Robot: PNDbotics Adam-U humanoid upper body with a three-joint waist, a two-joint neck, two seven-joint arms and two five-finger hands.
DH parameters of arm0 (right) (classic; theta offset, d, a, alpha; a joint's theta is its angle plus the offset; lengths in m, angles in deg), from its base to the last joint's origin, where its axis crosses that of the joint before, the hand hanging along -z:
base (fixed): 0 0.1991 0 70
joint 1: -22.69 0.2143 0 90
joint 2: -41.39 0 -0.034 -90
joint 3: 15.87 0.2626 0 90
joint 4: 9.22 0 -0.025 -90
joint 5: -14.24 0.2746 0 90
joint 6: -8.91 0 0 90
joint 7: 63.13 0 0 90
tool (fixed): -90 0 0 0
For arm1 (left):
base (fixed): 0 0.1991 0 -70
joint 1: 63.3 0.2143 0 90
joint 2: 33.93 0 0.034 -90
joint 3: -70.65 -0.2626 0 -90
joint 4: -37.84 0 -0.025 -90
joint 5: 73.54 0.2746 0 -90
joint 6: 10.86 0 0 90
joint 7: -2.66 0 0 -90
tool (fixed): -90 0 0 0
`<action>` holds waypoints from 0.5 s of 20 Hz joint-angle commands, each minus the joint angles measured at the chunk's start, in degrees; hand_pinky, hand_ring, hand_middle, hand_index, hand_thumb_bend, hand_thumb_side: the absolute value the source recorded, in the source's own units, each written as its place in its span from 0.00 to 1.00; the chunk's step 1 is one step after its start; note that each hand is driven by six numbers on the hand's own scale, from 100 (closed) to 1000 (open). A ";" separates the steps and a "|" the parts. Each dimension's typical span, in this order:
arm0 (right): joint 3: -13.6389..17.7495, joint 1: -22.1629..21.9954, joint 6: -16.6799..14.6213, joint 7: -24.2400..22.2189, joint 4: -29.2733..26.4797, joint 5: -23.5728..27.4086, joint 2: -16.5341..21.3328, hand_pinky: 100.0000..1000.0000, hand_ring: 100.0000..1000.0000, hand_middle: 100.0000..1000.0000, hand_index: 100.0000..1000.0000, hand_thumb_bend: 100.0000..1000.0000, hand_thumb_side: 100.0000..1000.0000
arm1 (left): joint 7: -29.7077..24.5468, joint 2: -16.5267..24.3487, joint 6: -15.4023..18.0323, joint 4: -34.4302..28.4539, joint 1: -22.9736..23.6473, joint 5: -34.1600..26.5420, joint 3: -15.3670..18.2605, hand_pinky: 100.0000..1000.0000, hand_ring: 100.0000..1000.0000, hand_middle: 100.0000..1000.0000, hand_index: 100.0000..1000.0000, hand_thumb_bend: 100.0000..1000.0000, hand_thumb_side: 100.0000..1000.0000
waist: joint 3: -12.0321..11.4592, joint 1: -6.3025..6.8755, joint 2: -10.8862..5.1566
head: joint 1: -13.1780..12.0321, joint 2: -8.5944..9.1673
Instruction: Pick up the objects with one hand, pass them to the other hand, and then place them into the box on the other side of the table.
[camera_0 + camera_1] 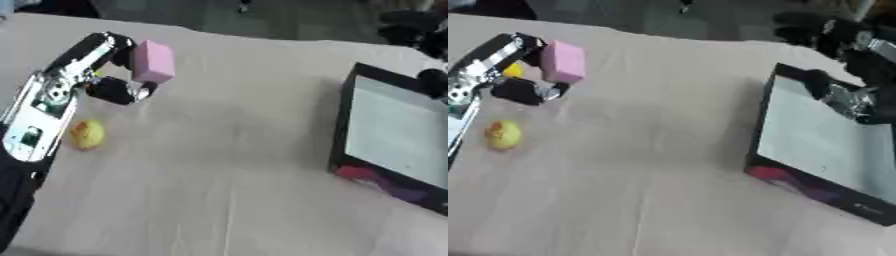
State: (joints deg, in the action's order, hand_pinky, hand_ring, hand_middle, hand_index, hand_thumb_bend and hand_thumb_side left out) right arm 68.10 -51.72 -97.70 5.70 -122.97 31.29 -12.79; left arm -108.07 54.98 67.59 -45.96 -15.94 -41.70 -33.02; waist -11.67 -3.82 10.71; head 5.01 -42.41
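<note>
Pink block [153,62] sits pinched in the left hand [112,75], above the table [227,165].

Both head eyes look steeply down (closely overlapping) at one table [227,190].

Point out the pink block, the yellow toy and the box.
pink block [154,62], left eye view, its front face
yellow toy [87,134], left eye view, middle of its body
box [343,120], left eye view, its dark left wall

Pretty plain setup: the surface [219,190] has a creased beige cloth over it, evenly lit, with dark grey floor [289,20] beyond the far edge.
</note>
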 commanded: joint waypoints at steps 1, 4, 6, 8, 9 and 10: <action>-0.70 1.49 0.54 -0.62 -0.84 -1.63 1.24 0.99 1.00 1.00 1.00 0.00 0.48 | 1.43 -1.09 0.58 -2.00 -0.33 0.88 -0.19 0.73 0.57 0.40 0.46 0.00 0.01 | -0.22 -0.72 -1.77 | 0.98 0.46; -1.81 2.46 1.30 -1.26 -0.84 -2.95 0.89 0.99 1.00 1.00 1.00 0.00 0.49 | 2.28 -2.50 1.26 -2.80 -0.10 1.60 -0.73 0.72 0.57 0.40 0.46 0.00 0.00 | -0.50 -0.79 -1.66 | 1.66 0.39; -2.54 3.16 1.88 -1.67 -0.84 -3.77 0.61 0.99 1.00 1.00 1.00 0.00 0.50 | 2.61 -3.40 1.70 -3.23 -0.15 2.17 -1.06 0.72 0.56 0.40 0.45 0.00 0.00 | -0.73 -0.77 -1.57 | 2.13 0.36; -3.15 3.92 2.81 -1.74 -0.84 -4.30 0.24 0.99 1.00 1.00 1.00 0.00 0.50 | 2.82 -4.34 2.15 -3.60 -0.29 2.65 -1.43 0.72 0.56 0.40 0.45 0.00 0.00 | -1.07 -0.72 -1.47 | 2.68 0.39; -3.41 4.33 3.38 -1.67 -0.84 -4.41 0.05 0.99 1.00 1.00 1.00 0.00 0.50 | 2.89 -4.94 2.38 -3.81 -0.36 2.78 -1.63 0.72 0.56 0.40 0.45 0.00 0.00 | -1.29 -0.65 -1.39 | 2.99 0.43; -3.62 4.72 3.93 -1.54 -0.84 -4.47 -0.11 0.99 1.00 1.00 1.00 0.00 0.49 | 2.93 -5.49 2.57 -3.98 -0.40 2.96 -1.81 0.72 0.56 0.40 0.45 0.00 0.00 | -1.47 -0.61 -1.33 | 3.27 0.44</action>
State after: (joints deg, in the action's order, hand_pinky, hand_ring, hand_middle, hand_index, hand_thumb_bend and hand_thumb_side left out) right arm 64.19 -47.76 -94.39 4.07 -122.98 27.25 -13.90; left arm -105.32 49.81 69.72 -48.58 -15.29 -39.09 -34.69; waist -13.22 -4.07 10.71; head 7.84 -42.40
